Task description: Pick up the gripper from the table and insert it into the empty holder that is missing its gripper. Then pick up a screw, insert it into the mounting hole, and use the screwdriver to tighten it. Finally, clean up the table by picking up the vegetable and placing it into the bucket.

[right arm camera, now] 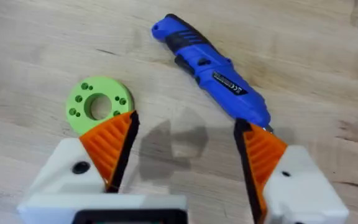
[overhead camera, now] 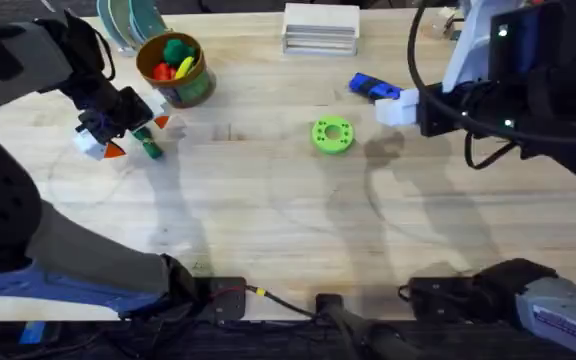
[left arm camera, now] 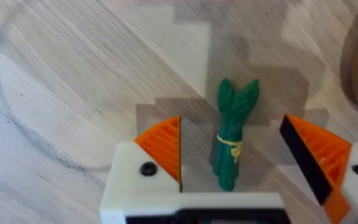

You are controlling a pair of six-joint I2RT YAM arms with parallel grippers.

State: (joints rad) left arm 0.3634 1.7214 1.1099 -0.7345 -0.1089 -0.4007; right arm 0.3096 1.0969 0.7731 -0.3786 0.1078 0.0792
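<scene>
Overhead, left end effector [overhead camera: 128, 135]: hangs at the tabletop's [overhead camera: 268, 210] 10 o'clock area, orange pads spread apart, gripping nothing.
Overhead, vegetable [overhead camera: 149, 146]: lies on the wood between those pads, at about 7 o'clock from the bucket [overhead camera: 175, 68].
Overhead, bucket: near the far edge, toy vegetables inside.
Overhead, right end effector [overhead camera: 396, 110]: at 2 o'clock from the green disc [overhead camera: 332, 135].
Overhead, screwdriver [overhead camera: 371, 87]: just beyond the right end effector.
Left wrist, left end effector [left arm camera: 235, 155]: fingers wide apart, the vegetable [left arm camera: 233, 140] lying between them, touching neither pad.
Right wrist, right end effector [right arm camera: 185, 149]: fingers parted and empty.
Right wrist, screwdriver [right arm camera: 210, 65]: flat on the wood; one end reaches the tip of one finger.
Right wrist, green disc [right arm camera: 98, 106]: just beside the other finger.
</scene>
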